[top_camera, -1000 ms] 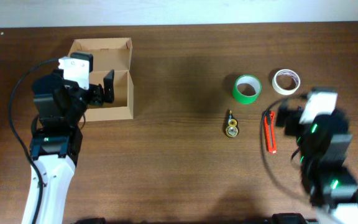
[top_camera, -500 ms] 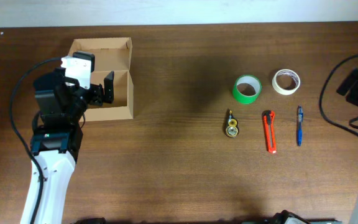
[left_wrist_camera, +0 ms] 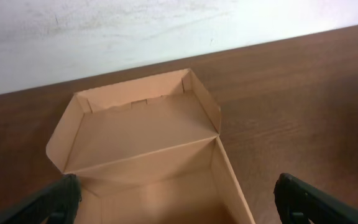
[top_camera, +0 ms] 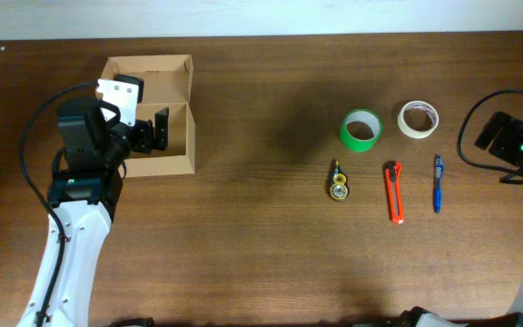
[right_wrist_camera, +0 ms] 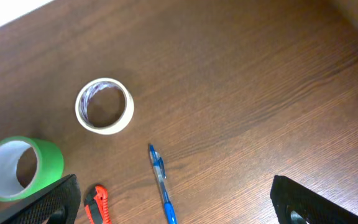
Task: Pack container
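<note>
From my station I see the container at the far left of the surface, mouth up. Its flap lid is laid back flat toward the far edge. The hinge crease runs left to right, so box and lid together stretch longest from near to far, skewed slightly. My left gripper hangs over the box's open body, fingers spread wide with nothing between them. My right gripper is spread just as wide and empty at the right edge, to the right of a blue pen. An orange cutter, a green tape roll and a cream tape roll lie nearby, well apart from the container.
</note>
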